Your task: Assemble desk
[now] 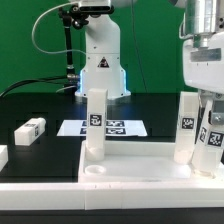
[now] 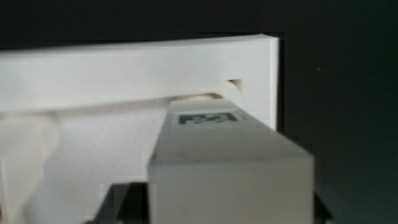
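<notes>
The white tabletop panel [image 1: 135, 170] lies flat at the front, rim up. Two white legs stand upright in it, one at the exterior view's left [image 1: 95, 120] and one at the right [image 1: 187, 125]. My gripper [image 1: 210, 103] is at the far right, shut on a third tagged leg [image 1: 213, 140], which it holds upright over the panel's right end, next to the right-hand leg. In the wrist view this leg [image 2: 222, 160] fills the middle between my dark fingers [image 2: 128, 200], its tagged end at the panel's corner [image 2: 231, 85]. Whether it touches the panel is hidden.
A loose tagged leg [image 1: 30, 129] lies on the black table at the exterior view's left, and another white piece [image 1: 2, 157] sits at the left edge. The marker board [image 1: 105, 127] lies behind the panel. The robot base [image 1: 100, 60] stands at the back.
</notes>
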Tool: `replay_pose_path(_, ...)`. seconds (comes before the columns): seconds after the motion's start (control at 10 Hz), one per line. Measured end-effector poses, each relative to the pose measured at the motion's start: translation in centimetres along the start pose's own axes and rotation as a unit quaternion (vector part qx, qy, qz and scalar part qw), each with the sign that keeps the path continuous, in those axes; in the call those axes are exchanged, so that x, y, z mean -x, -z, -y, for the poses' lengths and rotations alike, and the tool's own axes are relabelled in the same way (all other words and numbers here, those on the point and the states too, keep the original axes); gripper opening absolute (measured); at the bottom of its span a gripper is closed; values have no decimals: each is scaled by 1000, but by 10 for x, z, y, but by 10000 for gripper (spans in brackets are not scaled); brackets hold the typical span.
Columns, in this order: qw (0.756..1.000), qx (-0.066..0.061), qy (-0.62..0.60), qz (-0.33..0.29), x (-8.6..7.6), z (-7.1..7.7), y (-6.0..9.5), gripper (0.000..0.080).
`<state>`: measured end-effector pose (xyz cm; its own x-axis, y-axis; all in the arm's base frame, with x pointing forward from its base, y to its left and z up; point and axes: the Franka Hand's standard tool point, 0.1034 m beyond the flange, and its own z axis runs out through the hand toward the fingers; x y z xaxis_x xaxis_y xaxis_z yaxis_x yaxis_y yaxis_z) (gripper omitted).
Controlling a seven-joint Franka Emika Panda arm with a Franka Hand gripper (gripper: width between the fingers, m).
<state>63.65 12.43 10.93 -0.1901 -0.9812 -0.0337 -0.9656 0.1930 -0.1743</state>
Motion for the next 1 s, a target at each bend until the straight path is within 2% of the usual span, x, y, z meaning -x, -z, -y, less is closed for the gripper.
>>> replay_pose_path(0.1,999,-9,-33,4,-1,-1,0,290)
replay_pose_path(0.2,1000,-8,-24,4,-1,-1,0,359)
replay_pose_path(0.3,1000,-5,15,1,-2,-2,0,359)
replay_pose_path(0.4,993,13,117,-2,-3,-4,0,545)
replay_pose_path(0.5,982,13,187,0,-1,0,2,617)
replay_pose_path(0.7,946,14,323,3,-1,0,1,643)
replay_pose_path(0.9,926,14,378,3,-2,0,1,648)
replay_pose_path(1.0,906,14,423,4,-3,0,1,649)
